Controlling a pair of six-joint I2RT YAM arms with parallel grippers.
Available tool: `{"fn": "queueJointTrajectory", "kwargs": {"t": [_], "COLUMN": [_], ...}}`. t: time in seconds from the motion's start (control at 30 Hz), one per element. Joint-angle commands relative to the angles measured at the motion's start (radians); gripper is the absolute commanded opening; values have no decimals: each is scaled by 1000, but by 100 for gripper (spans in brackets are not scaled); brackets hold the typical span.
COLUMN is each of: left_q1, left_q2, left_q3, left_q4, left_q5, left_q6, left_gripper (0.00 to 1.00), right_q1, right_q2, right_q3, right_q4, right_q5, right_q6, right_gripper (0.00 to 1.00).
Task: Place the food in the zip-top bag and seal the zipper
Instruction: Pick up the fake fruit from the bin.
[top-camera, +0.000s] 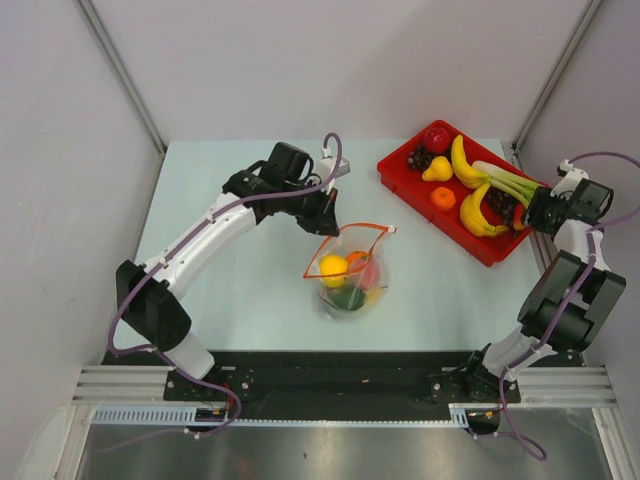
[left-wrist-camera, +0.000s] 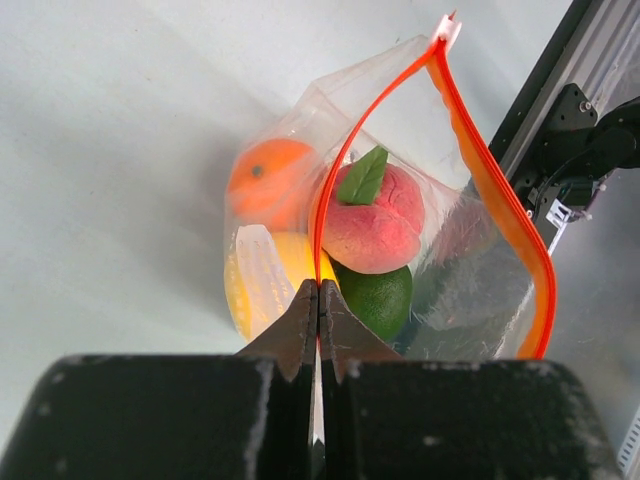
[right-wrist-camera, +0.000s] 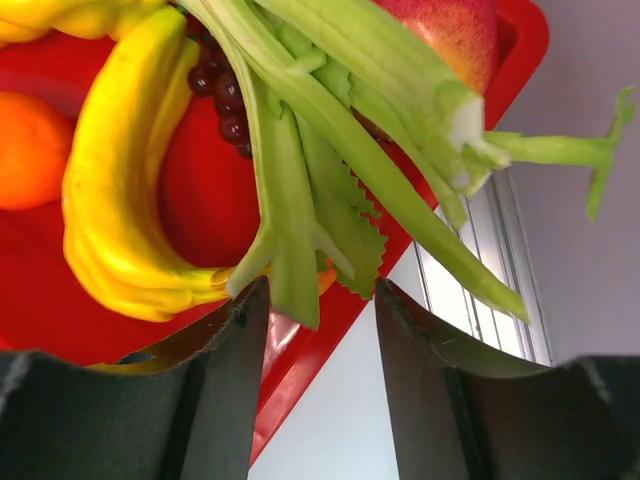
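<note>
The clear zip-top bag (top-camera: 350, 270) lies mid-table with its mouth open; its orange-red zipper (top-camera: 347, 232) forms a wide loop. Inside are an orange fruit (left-wrist-camera: 265, 180), a pink peach with a leaf (left-wrist-camera: 378, 222), a green fruit (left-wrist-camera: 380, 298) and a yellow one (left-wrist-camera: 268, 280). My left gripper (top-camera: 326, 216) is shut on the zipper strip (left-wrist-camera: 492, 195) at the near side of the mouth, as the left wrist view (left-wrist-camera: 318, 292) shows. My right gripper (top-camera: 530, 210) is open and empty at the tray's right end, over its rim, as the right wrist view (right-wrist-camera: 320, 300) shows.
The red tray (top-camera: 420, 200) at the back right holds a red apple (top-camera: 436, 138), dark grapes (top-camera: 420, 158), a yellow pear (top-camera: 436, 170), an orange (top-camera: 443, 197), bananas (top-camera: 474, 212) and celery (top-camera: 510, 180). Celery leaves (right-wrist-camera: 300, 230) hang just ahead of the right fingers. Walls close in on both sides.
</note>
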Motion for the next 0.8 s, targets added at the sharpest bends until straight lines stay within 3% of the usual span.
{"fn": "queueJointTrajectory", "kwargs": {"t": [0.0, 0.03, 0.1, 0.3, 0.5, 0.77], "left_q1": [15, 16, 19, 30, 47, 54], "left_q2": [4, 6, 4, 13, 29, 29], "left_q3": [-17, -19, -18, -7, 18, 10], "left_q4": [44, 44, 47, 49, 41, 39], "left_q5": [41, 45, 46, 41, 42, 44], "left_q6": [-6, -6, -5, 3, 15, 14], "left_gripper": [0, 0, 0, 0, 0, 0], "right_q1": [28, 34, 37, 45, 42, 60], "right_q2": [24, 26, 26, 42, 44, 75], "right_q3": [-27, -40, -54, -91, -108, -111], "right_q4": [125, 148, 169, 255, 303, 320], "right_q5": [60, 74, 79, 88, 51, 70], "right_q6": [2, 4, 1, 4, 25, 77], "right_gripper": [54, 61, 67, 66, 58, 62]}}
